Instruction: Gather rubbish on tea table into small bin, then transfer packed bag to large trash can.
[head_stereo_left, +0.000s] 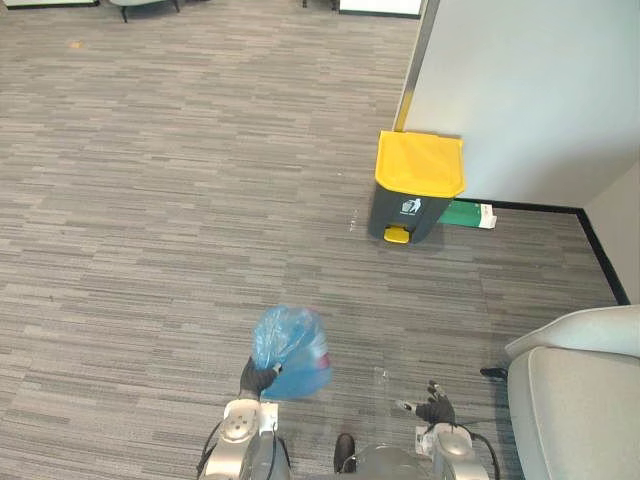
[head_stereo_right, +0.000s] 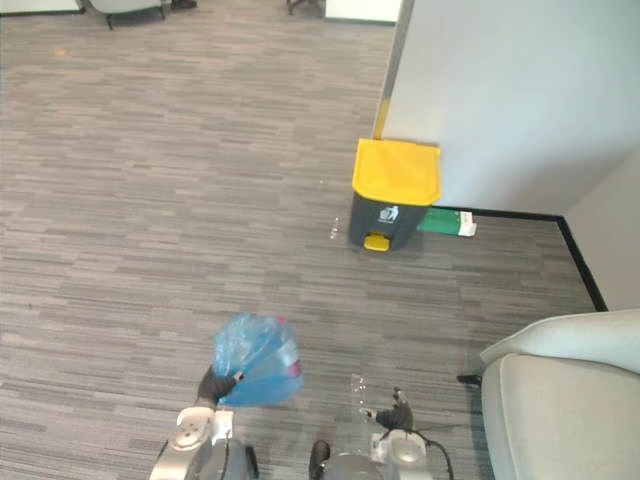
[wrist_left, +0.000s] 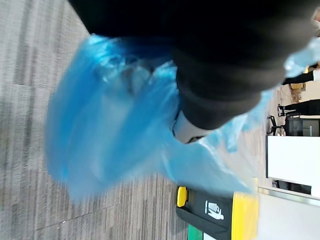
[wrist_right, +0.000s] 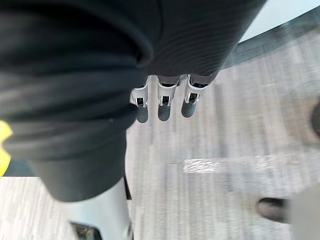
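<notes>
Now transfer leg: fingers of left hand (head_stereo_left: 258, 378) clenched on blue bag (head_stereo_left: 290, 350); right hand (head_stereo_left: 437, 409) slack, empty. Next: reach lidded trash can (head_stereo_left: 420, 165).

The bag (head_stereo_left: 288, 345) is translucent blue, with a pinkish-red patch showing through its side. The bin (head_stereo_left: 400, 210) has a dark grey body with a small white pictogram, a bright yellow lid (head_stereo_left: 420, 163) and a yellow pedal (head_stereo_left: 398, 235). The box (head_stereo_left: 462, 213) is green with a white end. The floor (head_stereo_left: 180, 200) is grey carpet in fine streaked bands. The wall (head_stereo_left: 540, 90) is off-white, its skirting (head_stereo_left: 603, 255) black. The chair (head_stereo_left: 580, 400) is pale grey. The right robot hand (wrist_right: 164, 100) has silver fingers with dark tips.
</notes>
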